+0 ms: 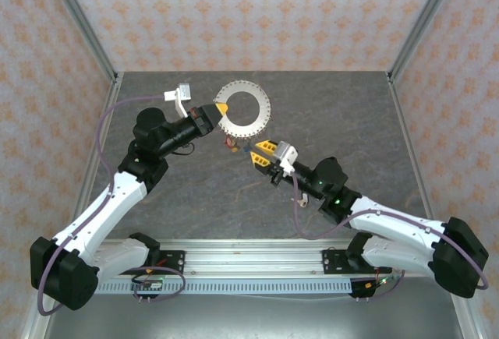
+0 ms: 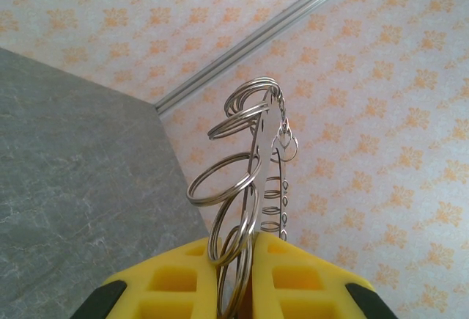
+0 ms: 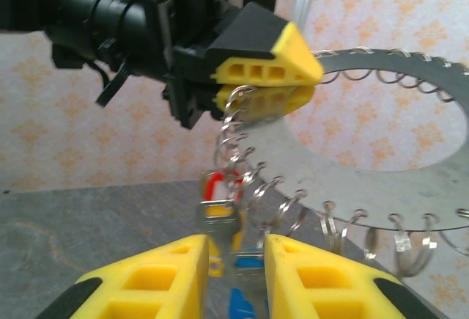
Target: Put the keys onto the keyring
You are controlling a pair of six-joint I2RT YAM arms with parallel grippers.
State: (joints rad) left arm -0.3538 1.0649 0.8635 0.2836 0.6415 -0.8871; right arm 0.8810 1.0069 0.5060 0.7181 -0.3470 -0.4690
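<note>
Wallpapered walls (image 1: 257,12), pale with an orange flower print, enclose a dark grey stone-look tabletop (image 1: 343,105) edged by a metal frame. Two white and black arms reach in from the near edge and meet over the middle of the table.

The left gripper (image 1: 219,113) is clamped on the rim of the keyring (image 1: 253,130), holding it up off the table. The keyring is a flat grey disc with a wide hole, and small wire split rings line its edge.

The right gripper (image 1: 261,149) sits just below and beside the keyring. Its yellow jaws are part open around the keys (image 3: 220,220) and do not pinch them. A silver blade and a blue head show between the jaws, and a red head sits right at the rim's wire loops.

The task looks partly done. The red-headed key appears to hang from a loop, though the blur leaves that unsure. The blue-headed key seems to hang from the keyring too.
</note>
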